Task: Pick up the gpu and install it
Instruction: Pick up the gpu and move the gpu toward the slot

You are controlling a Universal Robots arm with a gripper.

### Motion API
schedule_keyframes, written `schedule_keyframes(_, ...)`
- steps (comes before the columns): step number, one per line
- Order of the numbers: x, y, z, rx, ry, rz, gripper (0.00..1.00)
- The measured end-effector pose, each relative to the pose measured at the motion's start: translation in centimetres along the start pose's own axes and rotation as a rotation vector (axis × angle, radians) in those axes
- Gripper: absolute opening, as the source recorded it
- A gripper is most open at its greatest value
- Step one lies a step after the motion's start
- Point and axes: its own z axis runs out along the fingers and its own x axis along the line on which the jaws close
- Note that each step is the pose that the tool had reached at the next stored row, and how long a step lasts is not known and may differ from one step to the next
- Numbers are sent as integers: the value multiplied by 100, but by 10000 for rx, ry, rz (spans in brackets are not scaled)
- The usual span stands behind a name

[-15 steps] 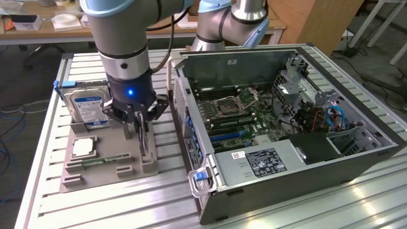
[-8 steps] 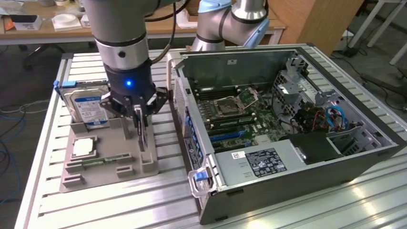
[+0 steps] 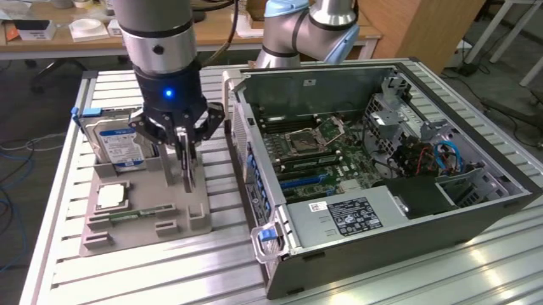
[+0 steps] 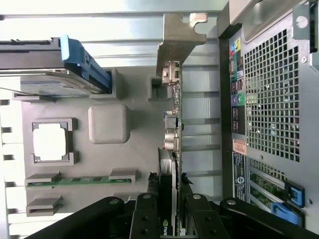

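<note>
Exterior view, graphics card held upright in the narrowed jaws of the gripper, over the grey tray, hard drive just beside, open computer case at the exterior view's right, wrist view, graphics card seen edge-on, clamped between the fingers

My tool hides the gripped end of the gpu, while the wrist view's edge cuts off the hard drive and the computer case.

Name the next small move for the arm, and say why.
Probably a straight lift: the jaws look closed on the gpu, which stands upright at the grey parts tray beside the open computer case, so it should clear the tray first.
</note>
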Motion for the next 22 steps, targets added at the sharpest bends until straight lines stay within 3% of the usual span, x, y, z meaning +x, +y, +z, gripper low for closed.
schedule_keyframes(11, -15, 17, -400, 0, 0, 0, 27)
schedule_keyframes(22, -35, 37, -887, -1, -1, 0, 27)
